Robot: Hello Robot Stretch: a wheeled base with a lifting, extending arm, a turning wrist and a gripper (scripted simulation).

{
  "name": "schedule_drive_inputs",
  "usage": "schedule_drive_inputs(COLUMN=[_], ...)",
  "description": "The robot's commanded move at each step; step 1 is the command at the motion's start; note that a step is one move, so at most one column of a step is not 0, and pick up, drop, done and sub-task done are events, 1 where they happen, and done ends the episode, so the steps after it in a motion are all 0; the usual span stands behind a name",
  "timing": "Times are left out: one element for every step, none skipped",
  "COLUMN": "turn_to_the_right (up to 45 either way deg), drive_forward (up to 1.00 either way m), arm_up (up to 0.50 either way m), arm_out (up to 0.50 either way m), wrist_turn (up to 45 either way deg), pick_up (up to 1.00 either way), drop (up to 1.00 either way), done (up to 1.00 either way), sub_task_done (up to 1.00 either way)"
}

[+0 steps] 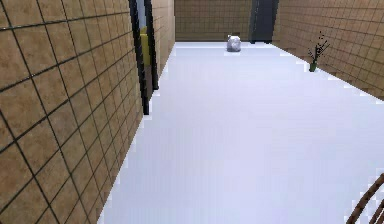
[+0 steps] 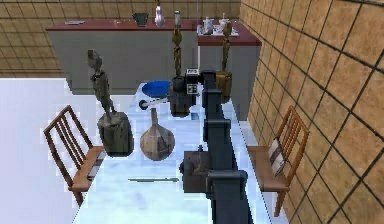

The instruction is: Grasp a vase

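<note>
Nearest, at the arm side view's bottom edge: one dark square arm (image 2: 228, 195), reaching up the picture along a long white table (image 2: 120, 200). From that view's left: one wooden chair (image 2: 72, 150) at the table's left side. Next, one dark statue (image 2: 108, 120) of a standing figure on a blocky base. Then one thin knife-like piece (image 2: 152, 180) lying flat toward the table's near end. Just right of the statue and left of the arm, one brown vase (image 2: 155, 138), round-bellied and narrow-necked, upright on the tabletop. Farther back, one blue dish (image 2: 155, 90). Close beside the arm, one dark boxy object (image 2: 195, 165). At the arm's far end, the gripper (image 2: 181, 98), with table things at and behind it. Impossible to tell whether its fingers are apart or together, or whether anything is held. Near the table's far end, two tall slender brown pieces (image 2: 177, 45). At the right, a second wooden chair (image 2: 285, 150) against the tiled wall. Behind all, one red-topped counter (image 2: 100, 30) carrying small items too tiny to count. In the forward view, left to right: brown tiled wall (image 1: 60, 100), one dark doorway (image 1: 148, 60), bare white floor (image 1: 240, 140), one small pale rounded thing (image 1: 234, 43) far off, one pot of bare twigs (image 1: 318, 55), and curved chair slats (image 1: 372, 205) in the bottom right corner.
</note>
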Motion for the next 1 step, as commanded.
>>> schedule_drive_inputs(turn_to_the_right=[0.0], drive_forward=[0.00], arm_up=[-0.30], arm_out=[0.00], wrist_turn=[0.0], pick_up=[0.00], drop=[0.00], done=[0.00], sub_task_done=[0.00])
